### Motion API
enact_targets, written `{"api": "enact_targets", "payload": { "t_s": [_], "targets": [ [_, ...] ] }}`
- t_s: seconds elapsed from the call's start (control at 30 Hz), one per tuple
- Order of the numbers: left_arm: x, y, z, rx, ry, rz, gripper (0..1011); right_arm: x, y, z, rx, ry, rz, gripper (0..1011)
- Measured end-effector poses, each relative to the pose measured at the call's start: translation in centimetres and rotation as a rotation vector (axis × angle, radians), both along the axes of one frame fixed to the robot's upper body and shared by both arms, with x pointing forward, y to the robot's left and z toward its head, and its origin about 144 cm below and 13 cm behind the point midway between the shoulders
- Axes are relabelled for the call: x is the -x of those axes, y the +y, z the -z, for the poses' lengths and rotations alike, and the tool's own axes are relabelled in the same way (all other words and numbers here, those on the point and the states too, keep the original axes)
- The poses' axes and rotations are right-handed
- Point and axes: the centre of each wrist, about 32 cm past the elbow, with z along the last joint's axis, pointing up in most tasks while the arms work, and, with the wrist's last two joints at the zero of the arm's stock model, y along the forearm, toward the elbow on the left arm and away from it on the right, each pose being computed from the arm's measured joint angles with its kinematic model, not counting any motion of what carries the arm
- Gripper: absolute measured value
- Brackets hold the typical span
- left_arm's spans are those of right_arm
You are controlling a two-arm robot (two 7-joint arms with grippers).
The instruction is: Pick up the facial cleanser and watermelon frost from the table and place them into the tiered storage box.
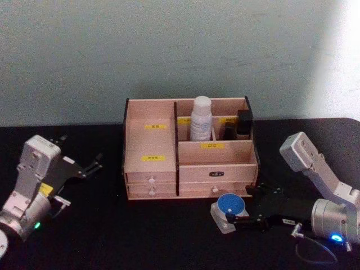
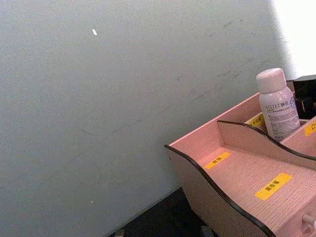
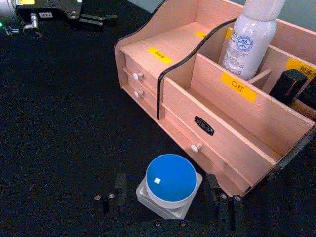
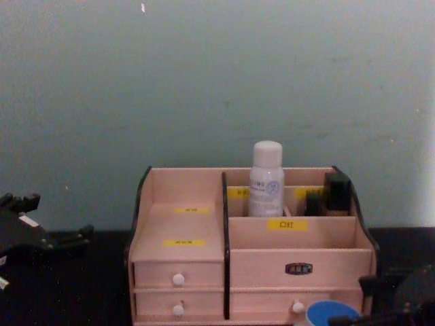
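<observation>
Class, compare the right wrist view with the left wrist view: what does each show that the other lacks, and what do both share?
Right wrist, not left wrist: the blue-lidded jar flanked by the open right claw, and the left claw. Left wrist, not right wrist: a white fleck on the wall. Both: the tiered storage box with the white bottle standing in it.

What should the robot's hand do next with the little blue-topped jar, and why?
Probably close the right gripper on the blue-lidded jar. Its open fingers sit on either side of the jar, which stands on the table before the tiered storage box, not yet squeezed. The left gripper rests off to the left.
</observation>
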Motion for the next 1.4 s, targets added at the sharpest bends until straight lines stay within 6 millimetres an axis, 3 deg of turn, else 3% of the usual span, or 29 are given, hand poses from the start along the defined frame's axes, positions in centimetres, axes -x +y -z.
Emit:
{"api": "enact_targets", "payload": {
  "t_s": [1.4],
  "targets": [
    [0.0,0.0,0.0,0.0,0.0,0.0,1001,-2.1,0.9,1.8,0.009,0.046,0.0,1003]
  ]
}}
